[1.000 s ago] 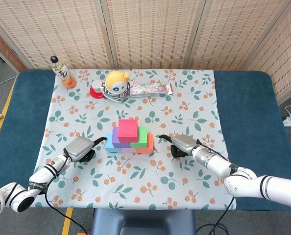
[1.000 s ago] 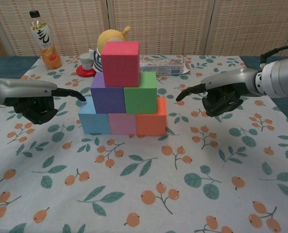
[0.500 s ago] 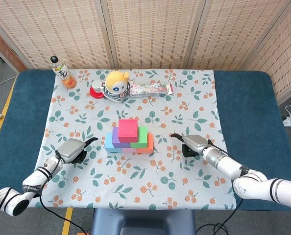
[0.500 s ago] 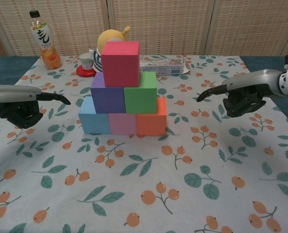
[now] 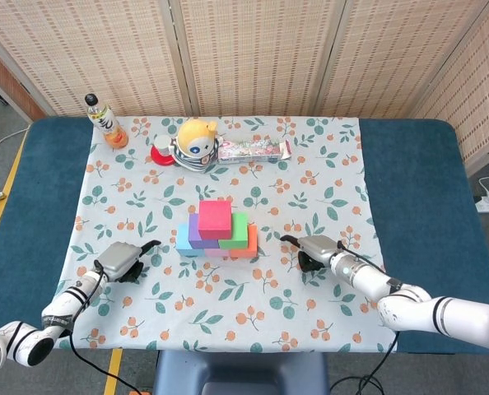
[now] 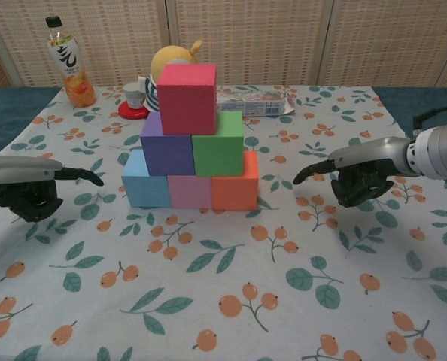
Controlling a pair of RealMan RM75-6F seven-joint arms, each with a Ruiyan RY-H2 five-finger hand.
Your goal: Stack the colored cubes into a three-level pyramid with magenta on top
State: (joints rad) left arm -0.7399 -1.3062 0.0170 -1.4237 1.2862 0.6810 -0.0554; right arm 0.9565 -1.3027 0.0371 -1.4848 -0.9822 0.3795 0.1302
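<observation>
The cube pyramid (image 6: 190,143) looks done, pink cube (image 6: 187,98) on top. Each robot hand, left (image 6: 24,188) and right (image 6: 363,171), holds nothing, fingers curled with one pointing. They should close in slowly on the bottom row from both sides.

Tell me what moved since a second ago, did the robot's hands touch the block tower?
Both hands backed away from the pyramid without touching it. The left hand slid out toward the table's left edge and nearer the robot. The right hand pulled out to the right, then came partway back and sank lower. Neither hand holds anything. All the cubes stayed put, with the magenta cube on top.
</observation>
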